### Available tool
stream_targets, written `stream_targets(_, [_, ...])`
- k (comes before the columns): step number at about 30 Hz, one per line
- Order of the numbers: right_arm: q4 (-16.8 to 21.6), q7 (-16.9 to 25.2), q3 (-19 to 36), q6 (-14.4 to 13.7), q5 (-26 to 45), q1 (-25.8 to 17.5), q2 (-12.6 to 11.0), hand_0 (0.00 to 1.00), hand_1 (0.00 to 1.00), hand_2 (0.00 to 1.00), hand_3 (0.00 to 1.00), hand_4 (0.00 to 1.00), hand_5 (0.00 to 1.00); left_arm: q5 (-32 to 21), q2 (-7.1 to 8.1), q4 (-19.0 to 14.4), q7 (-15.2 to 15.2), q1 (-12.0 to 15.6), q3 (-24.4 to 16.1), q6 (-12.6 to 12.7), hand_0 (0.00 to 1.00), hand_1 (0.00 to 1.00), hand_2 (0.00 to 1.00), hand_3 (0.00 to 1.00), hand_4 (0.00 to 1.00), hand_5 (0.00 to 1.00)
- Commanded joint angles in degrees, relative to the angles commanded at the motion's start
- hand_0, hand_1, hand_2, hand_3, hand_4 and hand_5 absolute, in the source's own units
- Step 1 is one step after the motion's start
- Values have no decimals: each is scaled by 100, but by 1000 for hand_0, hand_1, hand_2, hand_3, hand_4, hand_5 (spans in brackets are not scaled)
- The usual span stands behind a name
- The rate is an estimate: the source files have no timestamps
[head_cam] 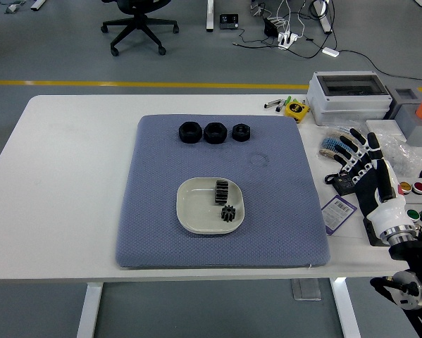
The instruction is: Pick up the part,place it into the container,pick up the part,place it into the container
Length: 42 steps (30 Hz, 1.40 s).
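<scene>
The right black-and-white robot hand (365,165) hovers with fingers spread wide and empty, off the blue-grey mat's (281,204) right edge, above a barcoded purple card (338,211). Both black gear parts (225,201) lie in the white shallow dish (189,208) mid-mat; three black nuts (213,132) line the far edge, and no writing is legible.

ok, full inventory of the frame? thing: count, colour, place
mat: 1, grey-blue, centre of white table
dish: 1, off-white, on mat, near-centre
gears: 2, black, inside dish
nuts: 3, black, in a row at mat's far edge
enclosure box: 1, grey, clear lid, far right of table
tape measure: 1, yellow and black, left of box
button panel: 1, white, coloured buttons, right edge
barcode tag: 1, purple and white, right of mat
office chair: 1, black, on floor beyond table
right hand: 1, black and white, fingers spread, empty, right of mat
</scene>
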Motion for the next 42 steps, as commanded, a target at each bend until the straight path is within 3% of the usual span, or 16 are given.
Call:
stream_targets(6, [111, -80, 319, 48, -554, -367, 36, 954, 851, 877, 895, 998, 915, 91, -11, 0, 8, 11, -19, -21, 755, 713, 682, 586, 646, 618])
stream_targets(13, [113, -197, 470, 225, -624, -531, 58, 942, 835, 862, 874, 998, 931, 69, -9, 0, -8, -11, 32, -35, 755, 709, 680, 585, 644, 619])
stream_targets(15, [110, -242, 502, 213, -625, -539, 66, 903, 813, 831, 839, 998, 936, 31, -9, 0, -16, -19, 59, -32, 754, 708, 679, 586, 644, 620])
stream_targets(31, [110, -769, 485, -265, -690, -505, 90, 880, 800, 816, 828, 998, 940, -116, 9, 0, -60, -80, 167, -32, 753, 707, 680, 586, 643, 618])
stream_targets(42, [92, -777, 472, -192, -664, -503, 100, 848, 783, 802, 811, 998, 935, -121, 14, 0, -64, -107, 208, -41, 753, 706, 676, 586, 642, 618])
